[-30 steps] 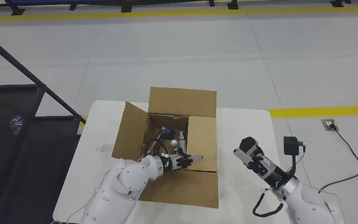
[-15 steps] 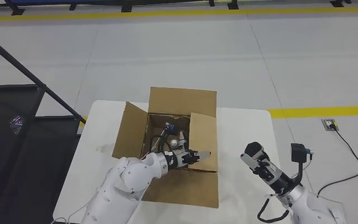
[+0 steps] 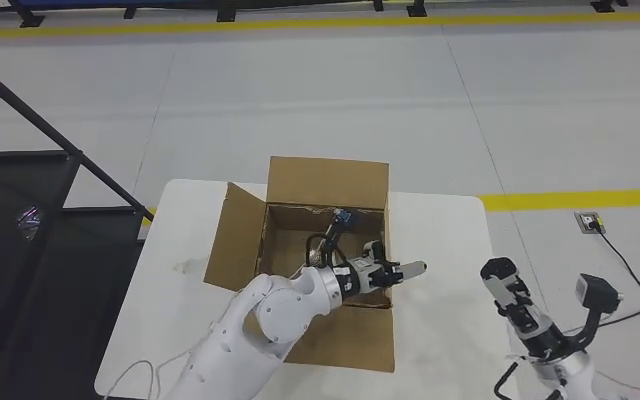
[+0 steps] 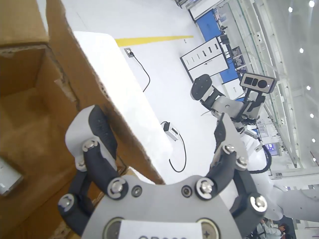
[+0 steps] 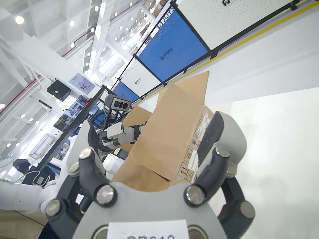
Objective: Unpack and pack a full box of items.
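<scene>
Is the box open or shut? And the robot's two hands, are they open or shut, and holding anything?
Brown cardboard box: open at the top.
Left gripper: open, empty, one finger on each side of a side flap of the box.
Right gripper: open, empty, apart from the box.

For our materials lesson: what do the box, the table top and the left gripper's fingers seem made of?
Box: corrugated cardboard, matte brown; a ragged, fluted edge shows.
Table top: smooth matte white, perhaps laminate; unsure.
Left gripper fingers: pale hard shells with black textured pads, probably rubber.
</scene>
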{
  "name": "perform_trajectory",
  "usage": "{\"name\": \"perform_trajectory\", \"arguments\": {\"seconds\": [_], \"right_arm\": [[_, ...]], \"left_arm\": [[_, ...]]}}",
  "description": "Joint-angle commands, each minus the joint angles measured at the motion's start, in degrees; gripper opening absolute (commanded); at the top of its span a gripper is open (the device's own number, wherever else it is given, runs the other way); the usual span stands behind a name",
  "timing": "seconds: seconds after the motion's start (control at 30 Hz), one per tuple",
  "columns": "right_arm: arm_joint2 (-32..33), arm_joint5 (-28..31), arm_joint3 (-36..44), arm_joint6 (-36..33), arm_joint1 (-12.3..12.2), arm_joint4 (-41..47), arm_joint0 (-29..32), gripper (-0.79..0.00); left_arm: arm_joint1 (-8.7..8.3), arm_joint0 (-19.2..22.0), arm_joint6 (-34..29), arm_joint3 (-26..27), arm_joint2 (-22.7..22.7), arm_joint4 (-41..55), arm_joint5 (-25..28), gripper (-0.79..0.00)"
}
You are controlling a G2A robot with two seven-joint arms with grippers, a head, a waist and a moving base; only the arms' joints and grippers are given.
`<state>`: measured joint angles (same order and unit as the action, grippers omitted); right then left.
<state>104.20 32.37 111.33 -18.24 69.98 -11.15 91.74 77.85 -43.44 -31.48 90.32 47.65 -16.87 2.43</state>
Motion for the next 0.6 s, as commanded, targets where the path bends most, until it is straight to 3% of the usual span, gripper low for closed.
{"name": "perform_trajectory", "arguments": {"seconds": [0.0, 0.2, 0.57], "right_arm": [[1.0, -1.4, 0.0, 1.2, 0.0, 0.0, 0.7, 0.0], [1.0, -1.4, 0.0, 1.2, 0.0, 0.0, 0.7, 0.0], [2.1, -0.4, -1.5, 4.9, 0.2, 0.8, 2.0, 0.0]], "left_arm": [[1.11, 2.4, 0.6, -2.9, -2.8, 0.5, -0.2, 0.0], [4.45, 8.0, 2.6, -10.8, -8.6, 3.0, -0.5, 0.0], [9.13, 12.8, 3.2, -20.7, -14.2, 5.5, 0.3, 0.0]]}}
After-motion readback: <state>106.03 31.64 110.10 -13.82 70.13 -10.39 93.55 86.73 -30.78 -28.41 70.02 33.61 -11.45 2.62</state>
